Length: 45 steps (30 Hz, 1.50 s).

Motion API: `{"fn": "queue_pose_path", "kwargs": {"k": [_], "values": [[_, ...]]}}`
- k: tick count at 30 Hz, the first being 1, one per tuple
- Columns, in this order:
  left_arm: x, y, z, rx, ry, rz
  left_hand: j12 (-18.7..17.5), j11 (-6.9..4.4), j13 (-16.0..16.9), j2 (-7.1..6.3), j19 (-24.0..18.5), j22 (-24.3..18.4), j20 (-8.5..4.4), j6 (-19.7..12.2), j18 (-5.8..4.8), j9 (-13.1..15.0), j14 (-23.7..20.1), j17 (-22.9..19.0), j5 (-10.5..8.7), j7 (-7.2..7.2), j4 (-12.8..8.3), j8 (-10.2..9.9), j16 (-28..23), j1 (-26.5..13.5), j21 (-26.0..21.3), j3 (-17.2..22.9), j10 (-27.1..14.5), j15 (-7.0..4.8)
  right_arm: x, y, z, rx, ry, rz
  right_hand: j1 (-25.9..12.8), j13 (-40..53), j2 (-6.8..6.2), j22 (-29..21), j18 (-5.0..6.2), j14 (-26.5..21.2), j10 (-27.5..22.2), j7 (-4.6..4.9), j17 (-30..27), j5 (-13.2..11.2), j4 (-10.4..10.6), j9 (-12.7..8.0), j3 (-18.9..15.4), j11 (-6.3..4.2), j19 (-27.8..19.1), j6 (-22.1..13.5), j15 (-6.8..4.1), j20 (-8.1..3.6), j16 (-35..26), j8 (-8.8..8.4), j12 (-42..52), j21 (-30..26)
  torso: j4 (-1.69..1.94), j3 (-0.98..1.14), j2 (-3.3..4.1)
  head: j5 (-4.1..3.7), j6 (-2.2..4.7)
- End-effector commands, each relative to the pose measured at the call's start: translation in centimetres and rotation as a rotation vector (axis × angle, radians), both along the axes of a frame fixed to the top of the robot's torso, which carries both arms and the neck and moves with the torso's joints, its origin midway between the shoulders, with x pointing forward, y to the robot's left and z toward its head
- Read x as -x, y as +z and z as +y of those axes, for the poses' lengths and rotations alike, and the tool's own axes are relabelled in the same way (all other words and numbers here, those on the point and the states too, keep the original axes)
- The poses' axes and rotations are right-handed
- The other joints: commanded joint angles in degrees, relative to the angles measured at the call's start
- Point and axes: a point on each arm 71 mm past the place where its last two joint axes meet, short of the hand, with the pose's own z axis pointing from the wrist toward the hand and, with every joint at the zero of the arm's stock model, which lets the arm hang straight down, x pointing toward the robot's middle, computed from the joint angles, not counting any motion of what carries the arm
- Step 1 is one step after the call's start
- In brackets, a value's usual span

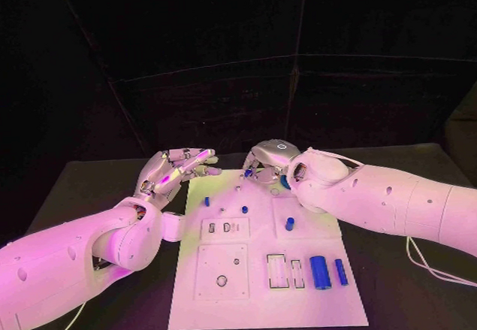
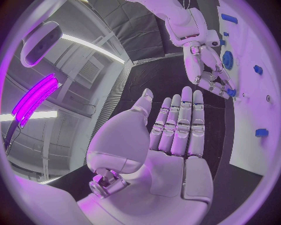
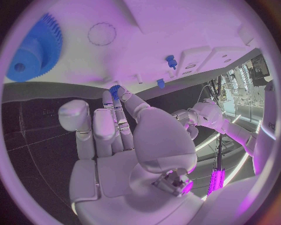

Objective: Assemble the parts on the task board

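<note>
The white task board [image 1: 263, 303] lies in the middle of the black table. My right hand [image 1: 267, 163] hovers at the board's far edge and pinches a small blue gear [image 3: 114, 89] between thumb and a finger; the left wrist view shows that gear [image 2: 232, 92] at the right hand's [image 2: 203, 65] fingertips, close to the board. A large blue gear [image 3: 34, 46] lies flat on the board beside it. My left hand [image 1: 180, 168] floats by the board's far left corner, palm [image 2: 175, 136] sideways, fingers straight, holding nothing.
Two small blue pegs [image 1: 206, 201] [image 1: 245, 208] stand in the board's far half and a third blue piece [image 1: 290, 223] sits further right. Two blue cylinders [image 1: 320, 271] [image 1: 340, 272] lie in the near right part, beside white slotted blocks [image 1: 277, 270].
</note>
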Motion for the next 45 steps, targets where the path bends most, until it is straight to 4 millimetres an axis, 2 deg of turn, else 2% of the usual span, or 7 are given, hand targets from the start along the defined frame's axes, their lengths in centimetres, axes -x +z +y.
{"fn": "queue_pose_path", "kwargs": {"k": [1,15,23,29,40,45], "values": [[0.0,0.1,-0.1,0.007,-0.014,-0.003,-0.34,0.21,-0.1,0.42,0.44,-0.02,0.04,0.34,0.32,-0.06,0.43,0.08,0.29,0.11,-0.34,-0.36,0.04,0.03,0.28,-0.13,0.09,0.04,0.0,0.4,0.0,-0.013,-0.001,-0.032,-0.24,-0.06,-0.2,0.06,-0.78,0.88,-0.07,0.2,0.01,0.01,0.11,0.07,0.37,0.21,-0.27,0.27,-0.16,-0.14,0.25,0.26,-0.05,0.2,0.03,0.02,0.0,0.02,0.0],[-0.1,0.0,0.0,0.006,-0.017,0.002,-0.42,0.2,-0.1,0.51,0.47,-0.04,0.03,0.37,0.32,-0.06,0.44,0.1,0.29,0.11,-0.45,-0.42,0.01,0.12,0.28,-0.05,0.12,0.03,0.4,0.6,0.6,-0.024,0.023,-0.046,-0.04,-0.05,-0.39,0.15,-0.77,0.87,-0.03,0.21,0.09,0.25,0.07,0.09,0.82,0.2,-0.34,0.36,-0.16,-0.14,0.38,0.27,-0.02,0.3,0.08,-0.01,0.14,0.04,-0.07],[-0.2,0.0,0.0,0.004,-0.015,0.002,-0.42,0.2,-0.1,0.51,0.47,-0.04,0.03,0.37,0.32,-0.06,0.44,0.1,0.29,0.11,-0.45,-0.42,0.01,0.12,0.28,-0.05,0.12,0.03,0.2,0.4,0.8,-0.004,0.021,-0.018,-0.08,-0.05,-0.52,0.12,-0.77,0.87,-0.06,0.23,0.1,0.25,0.1,0.08,0.89,0.23,-0.38,0.34,-0.15,-0.14,0.41,0.25,-0.03,0.3,-0.01,-0.08,0.09,0.01,-0.23],[-0.2,0.0,-0.1,0.006,-0.018,0.003,-0.42,0.2,-0.1,0.51,0.47,-0.04,0.03,0.37,0.32,-0.06,0.44,0.1,0.29,0.11,-0.45,-0.42,0.01,0.12,0.28,-0.05,0.12,0.03,-0.1,0.1,1.2,0.014,0.018,0.006,-0.17,-0.06,-0.64,0.2,-0.78,0.87,-0.11,0.26,0.14,0.18,0.17,0.07,0.95,0.27,-0.39,0.3,-0.13,-0.12,0.47,0.21,-0.05,0.37,0.09,0.04,0.13,0.0,-0.34],[-0.1,0.0,0.0,0.006,-0.021,0.003,-0.51,0.2,-0.11,0.59,0.49,-0.06,0.02,0.39,0.31,-0.06,0.44,0.12,0.29,0.11,-0.54,-0.49,-0.03,0.2,0.28,0.02,0.13,0.03,-0.5,-0.2,1.6,0.04,-0.017,0.03,-0.31,-0.08,-0.73,0.07,-0.76,0.81,-0.22,0.3,-0.11,0.02,0.35,0.05,1.11,0.31,-0.51,0.21,-0.09,-0.09,0.39,0.15,-0.08,0.31,0.06,0.0,0.11,-0.04,-0.59],[-0.1,0.1,0.0,0.006,-0.022,0.004,-0.51,0.2,-0.11,0.59,0.49,-0.06,0.02,0.39,0.31,-0.06,0.44,0.12,0.29,0.11,-0.54,-0.49,-0.03,0.2,0.28,0.02,0.13,0.03,-0.6,-0.3,1.7,0.045,-0.025,0.033,-0.36,-0.11,-0.9,0.0,-0.75,0.77,-0.4,0.32,-0.19,-0.05,0.43,0.03,1.26,0.35,-0.6,0.08,-0.05,-0.07,0.39,0.08,-0.14,0.29,-0.03,0.01,0.15,0.29,-0.65]]}}
